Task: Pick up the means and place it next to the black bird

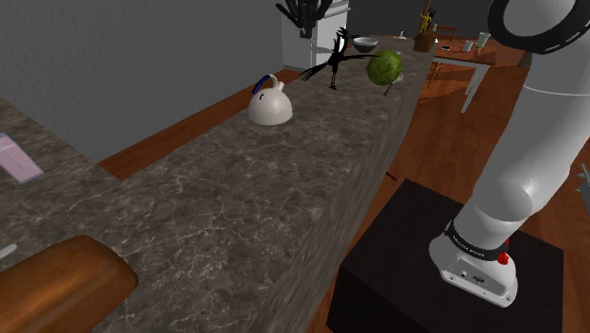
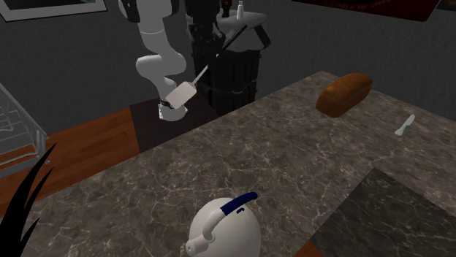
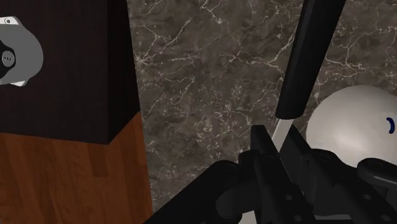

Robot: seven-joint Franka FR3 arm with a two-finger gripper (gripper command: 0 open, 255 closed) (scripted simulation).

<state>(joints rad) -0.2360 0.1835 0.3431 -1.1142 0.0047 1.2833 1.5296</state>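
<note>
My gripper (image 3: pixel 277 141) hangs high above the counter, shut on the thin white shaft of a spatula-like utensil (image 3: pixel 304 63). The utensil's black handle runs back up past the hand. Its white blade (image 2: pixel 183 93) is held up over the counter. The black bird (image 1: pixel 336 59) stands far along the stone counter (image 1: pixel 236 208), beside a green ball (image 1: pixel 384 66). Its black feathers (image 2: pixel 25 197) show at the second exterior view's lower left. A white kettle (image 1: pixel 269 104) with a blue handle sits a little nearer than the bird.
A bread loaf (image 1: pixel 57 284) lies at the counter's near end, with a pink flat item (image 1: pixel 17 156) beyond it. A small white utensil (image 2: pixel 404 125) lies near the loaf (image 2: pixel 343 91). The dark stand (image 3: pixel 63 76) borders the counter. A dark bin (image 2: pixel 230 80) stands behind the arm.
</note>
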